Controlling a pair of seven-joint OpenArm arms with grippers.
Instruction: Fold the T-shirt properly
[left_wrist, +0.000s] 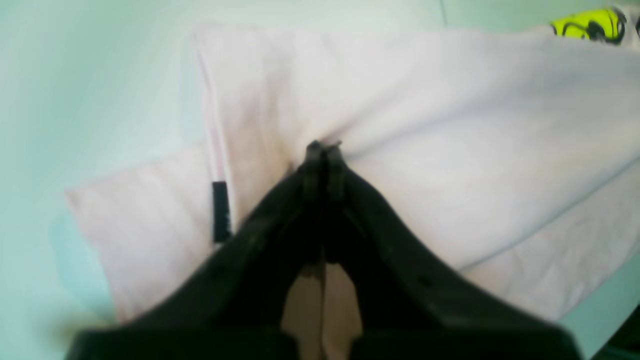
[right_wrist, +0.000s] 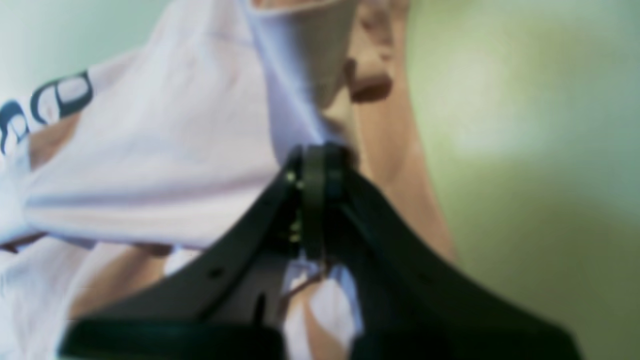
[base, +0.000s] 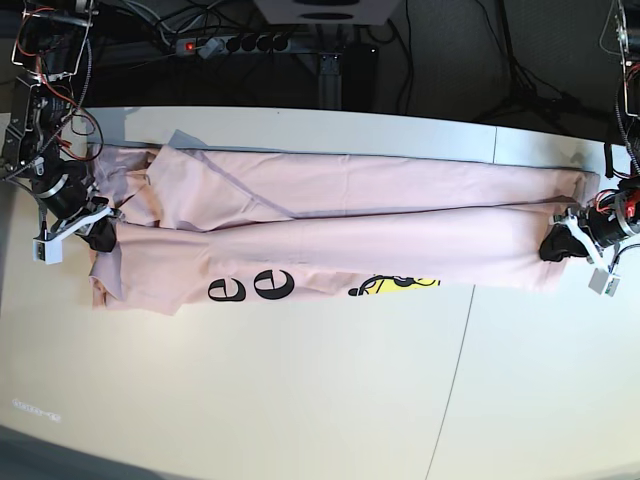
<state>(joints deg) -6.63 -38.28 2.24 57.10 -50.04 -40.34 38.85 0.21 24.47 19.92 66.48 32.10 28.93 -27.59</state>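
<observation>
Black, angular left gripper (left_wrist: 324, 147) fills the lower centre of the left wrist view, its jaws pressed together on a pinch of cloth.

Table (base: 300, 400): smooth, pale, matte; spans the base view, with a thin seam running down the lower right.

T-shirt (base: 330, 245): soft pale pink cotton, stretched into a long band across the upper middle of the base view, one layer folded lengthwise over another. Black rounded lettering (base: 250, 288) and a yellow graphic (base: 395, 284) peek from under the lower fold edge. The left wrist view adds a small black tag (left_wrist: 220, 211) on a stitched hem, left of centre.

Right gripper (right_wrist: 320, 150): black, at the left edge of the base view; in the right wrist view its jaws are clamped on bunched, creased fabric, dark lettering blurred at the upper left.

Power strip (base: 232, 44): top of the base view only, one red light showing.
</observation>
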